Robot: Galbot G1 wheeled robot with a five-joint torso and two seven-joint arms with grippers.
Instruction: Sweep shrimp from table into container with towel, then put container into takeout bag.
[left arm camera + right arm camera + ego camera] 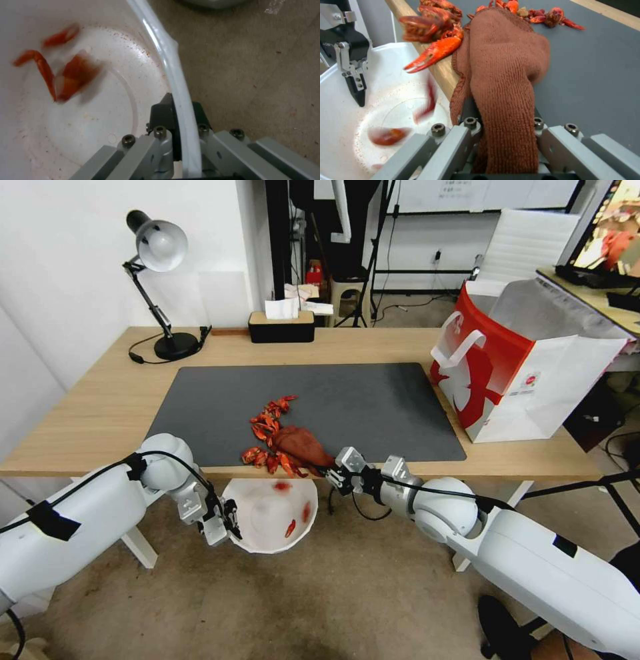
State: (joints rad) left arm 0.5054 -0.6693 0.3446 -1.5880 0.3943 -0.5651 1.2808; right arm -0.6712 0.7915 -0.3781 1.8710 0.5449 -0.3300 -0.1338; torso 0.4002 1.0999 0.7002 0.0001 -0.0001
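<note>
The shrimp (268, 432) lie in a red-orange trail on the dark mat, bunched at the table (100, 407) front edge (430, 27). My right gripper (333, 473) is shut on the rust-red towel (303, 447) (506, 75), which lies on the mat against the pile. Below the edge, my left gripper (230, 520) (180, 117) is shut on the rim of the white container (270, 513) (100, 105) (370, 82). A few shrimp (63, 75) (388, 136) lie or tumble, blurred, inside it. The red and white takeout bag (513, 373) stands open at the table's right end.
A desk lamp (157, 280) stands at the back left of the table, and a black tissue box (281, 327) at the back middle. Brown floor lies under the container. Another desk with a monitor (610, 240) is at the far right.
</note>
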